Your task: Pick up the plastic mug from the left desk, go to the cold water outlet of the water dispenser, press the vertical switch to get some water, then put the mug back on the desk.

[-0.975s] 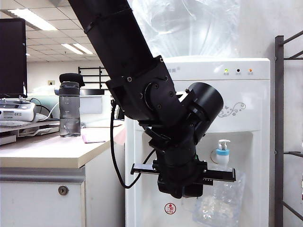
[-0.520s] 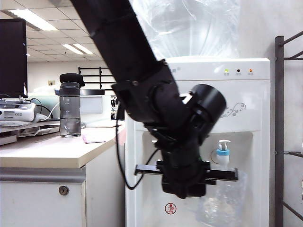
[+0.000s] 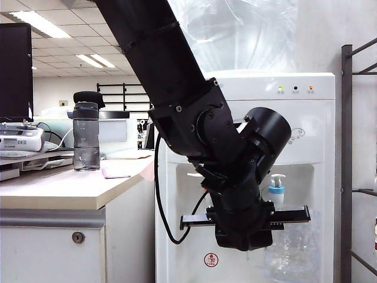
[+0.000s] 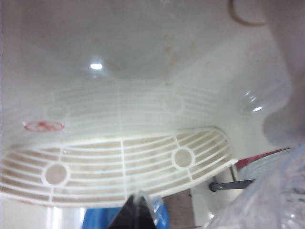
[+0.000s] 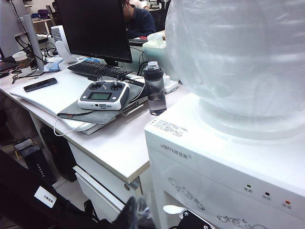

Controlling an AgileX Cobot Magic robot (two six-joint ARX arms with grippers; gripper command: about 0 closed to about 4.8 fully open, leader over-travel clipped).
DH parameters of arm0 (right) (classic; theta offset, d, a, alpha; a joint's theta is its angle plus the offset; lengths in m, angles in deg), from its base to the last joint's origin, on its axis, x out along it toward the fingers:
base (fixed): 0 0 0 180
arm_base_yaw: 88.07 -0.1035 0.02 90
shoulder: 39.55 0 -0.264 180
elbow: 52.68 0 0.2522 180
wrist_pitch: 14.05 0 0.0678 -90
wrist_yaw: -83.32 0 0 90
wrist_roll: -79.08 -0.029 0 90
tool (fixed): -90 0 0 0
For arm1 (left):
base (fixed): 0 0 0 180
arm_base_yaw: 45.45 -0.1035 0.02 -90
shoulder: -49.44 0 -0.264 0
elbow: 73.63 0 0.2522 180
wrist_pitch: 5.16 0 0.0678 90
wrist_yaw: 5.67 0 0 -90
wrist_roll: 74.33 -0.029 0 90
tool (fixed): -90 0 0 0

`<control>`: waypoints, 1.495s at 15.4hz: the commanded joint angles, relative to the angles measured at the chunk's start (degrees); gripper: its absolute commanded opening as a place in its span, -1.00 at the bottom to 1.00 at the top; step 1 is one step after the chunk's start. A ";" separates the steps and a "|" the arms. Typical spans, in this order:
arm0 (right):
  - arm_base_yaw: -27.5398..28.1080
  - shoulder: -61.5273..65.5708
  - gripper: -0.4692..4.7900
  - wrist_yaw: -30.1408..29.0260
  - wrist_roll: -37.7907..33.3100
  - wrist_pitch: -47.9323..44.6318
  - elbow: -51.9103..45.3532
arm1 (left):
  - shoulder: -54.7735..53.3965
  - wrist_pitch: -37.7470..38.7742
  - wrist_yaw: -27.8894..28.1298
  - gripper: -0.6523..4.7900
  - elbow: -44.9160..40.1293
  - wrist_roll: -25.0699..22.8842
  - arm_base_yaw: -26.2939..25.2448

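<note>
The left claw (image 3: 281, 236) was clamped on the plastic mug (image 3: 287, 254) below the cold water outlet (image 3: 276, 190) of the water dispenser (image 3: 306, 118). The right claw (image 5: 136, 214) hung high above the bench (image 5: 114, 143); it was shut and empty.

view: high over water dispenser (image 5: 209, 157) | left desk (image 5: 119, 143): black-lidded bottle (image 5: 155, 88), remote controller (image 5: 104, 95)
</note>
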 commanded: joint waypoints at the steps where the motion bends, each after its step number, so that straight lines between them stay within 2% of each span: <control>1: -0.02 -0.07 -0.82 -0.07 0.15 -0.98 0.20 | 0.24 0.50 3.63 -0.78 0.33 8.83 -0.83; 3: -0.02 -0.07 -0.82 -0.04 0.15 -0.92 0.20 | 0.24 0.17 6.05 -0.78 0.31 9.60 -0.79; 7: -0.02 -0.07 -0.82 -0.04 0.15 -0.94 0.20 | 0.24 0.63 7.06 -0.78 0.28 9.99 -0.87; 9: -0.02 -0.07 -0.82 -0.04 0.15 -0.98 0.20 | 0.24 2.34 5.57 -0.78 0.31 10.23 -0.87; 10: -0.02 -0.07 -0.82 0.00 0.15 -0.98 0.20 | 0.28 4.59 5.53 -0.78 0.31 11.87 -0.85; 13: -0.02 -0.07 -0.82 -0.04 0.15 -1.01 0.20 | 0.26 6.71 3.37 -0.78 0.98 11.26 -1.55; 20: -0.02 -0.13 -0.82 -0.07 0.13 -1.49 0.22 | -0.35 3.54 3.61 -0.78 3.28 10.40 -1.55; 23: -0.02 -0.28 -0.82 -0.04 0.13 -1.46 0.20 | -0.39 -2.38 4.72 -0.78 3.34 9.29 -1.53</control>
